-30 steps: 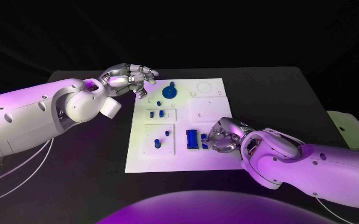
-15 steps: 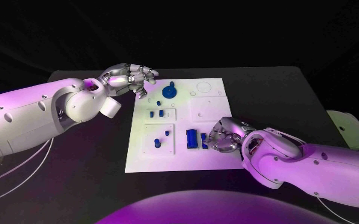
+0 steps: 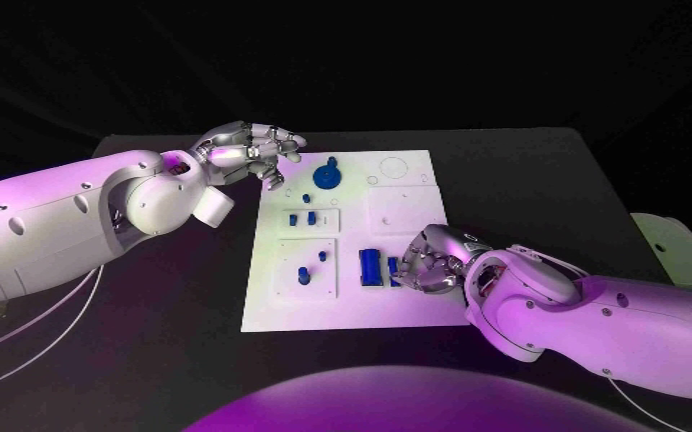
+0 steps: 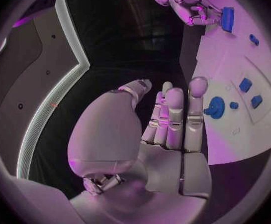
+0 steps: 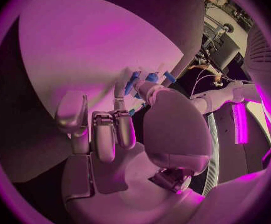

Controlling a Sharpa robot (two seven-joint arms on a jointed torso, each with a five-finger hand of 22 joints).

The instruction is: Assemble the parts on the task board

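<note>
Apparently the right hand [image 3: 427, 262]'s fingers [image 5: 124, 87] touch a small blue part [image 3: 392, 271].

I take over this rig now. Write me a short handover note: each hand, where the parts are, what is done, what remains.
Left hand: fingers curled, holding nothing, hovering at the far left corner of the white task board.
Right hand: above the board's near right area, fingers at the tall blue rectangular part; a grip cannot be confirmed.
Round blue knob part sits at the far end; small blue pieces lie in the left recesses.
Left: the round outlines on the far right are unfilled.
</note>
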